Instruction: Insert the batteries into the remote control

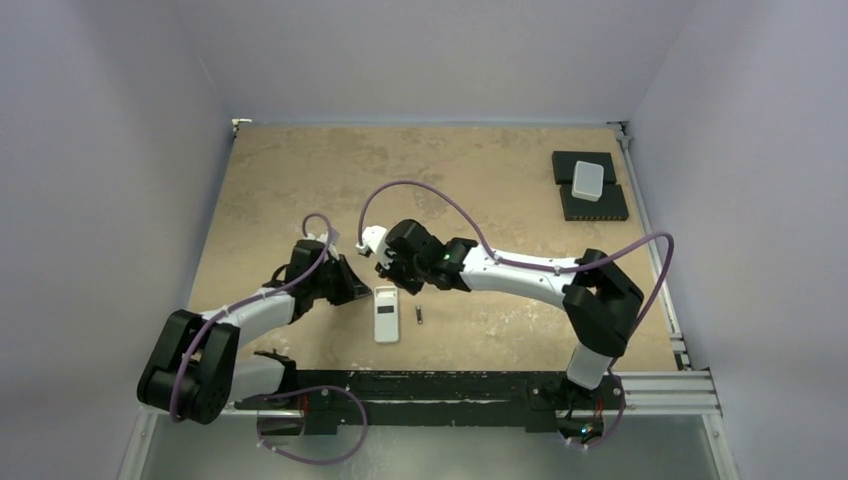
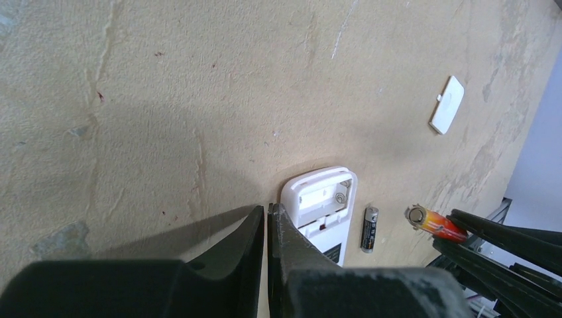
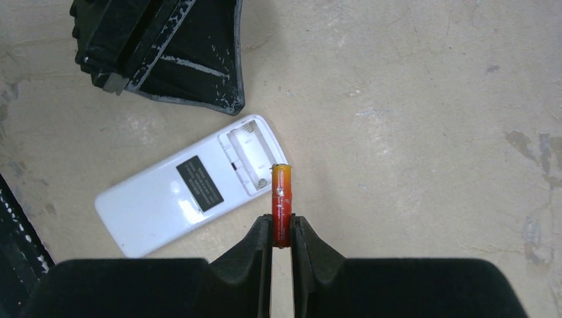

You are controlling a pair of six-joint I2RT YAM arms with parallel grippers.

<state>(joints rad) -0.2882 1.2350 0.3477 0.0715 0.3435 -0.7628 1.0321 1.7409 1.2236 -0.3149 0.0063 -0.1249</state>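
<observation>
Right fingers [image 3: 268, 228] are clamped on one battery [image 3: 281, 199] by its lower end, with the orange tip sticking out toward the remote [image 3: 179, 195]. The remote lies label-side up at centre of the counter [image 1: 500, 180], and its bay [image 3: 248, 156] is open and looks empty. A spare battery [image 2: 370, 228] lies just right of it. The cover [image 2: 447, 105] is off, in the upper right of the left wrist view.

Left fingers [image 2: 273, 222] are closed on nothing, just beside the bay end. I can't tell if they touch the remote.

My judgement for this step:
- Tilt the battery flat so it lines up with the bay's length.
- Match its polarity to the spring contact.
- Lead with one end into the bay, then press the other end down.
- The left fingers should brace the remote so it doesn't slide.

The left fingers crowd the bay from the left. To the right there is open counter, apart from the spare battery. The box [image 1: 588, 178] and the counter edges are well apart from all this.
</observation>
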